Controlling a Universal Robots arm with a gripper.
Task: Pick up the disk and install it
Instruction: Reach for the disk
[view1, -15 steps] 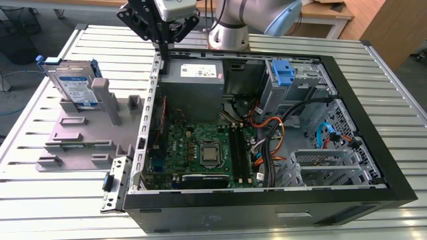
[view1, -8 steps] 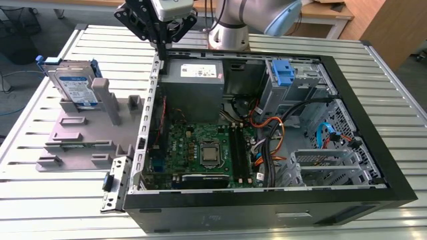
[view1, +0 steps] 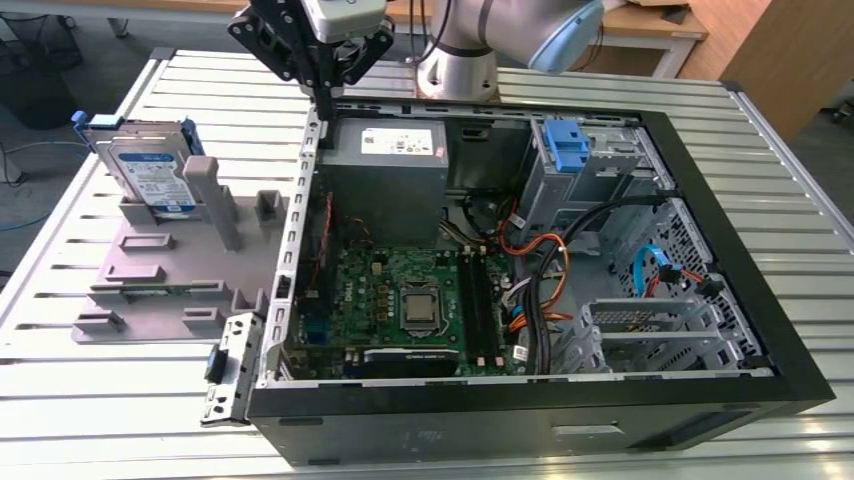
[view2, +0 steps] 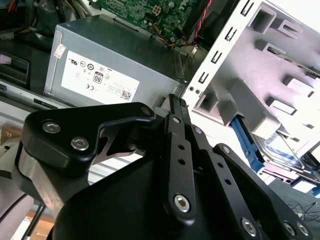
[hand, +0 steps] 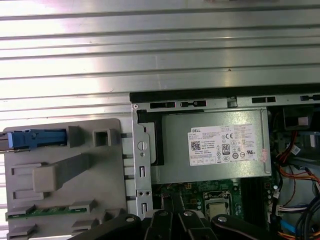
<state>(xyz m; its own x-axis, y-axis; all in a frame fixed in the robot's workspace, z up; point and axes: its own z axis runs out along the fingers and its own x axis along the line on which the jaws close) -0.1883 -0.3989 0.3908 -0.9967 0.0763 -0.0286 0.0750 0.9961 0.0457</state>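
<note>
The disk (view1: 150, 172), a silver drive with a white-and-blue label and blue rails, stands on edge in the grey holder (view1: 174, 262) at the exterior view's left, beside the open computer case (view1: 694, 200). Its blue rail also appears in the first wrist view (hand: 37, 138), and the disk appears in the second wrist view (view2: 281, 156). My gripper (view1: 323, 98) hangs above the case's back corner, next to the grey power supply (view1: 387, 165). It is to the right of the disk, apart from it. Its fingers (view2: 176, 107) are shut on nothing.
Inside the case lie the green motherboard (view1: 400, 300), bundled cables (view1: 547, 270) and a drive bay with a bare blue bracket (view1: 567, 150). The slatted metal table (view1: 107, 400) lies around the case and holder. The arm's base (view1: 461, 70) stands behind the case.
</note>
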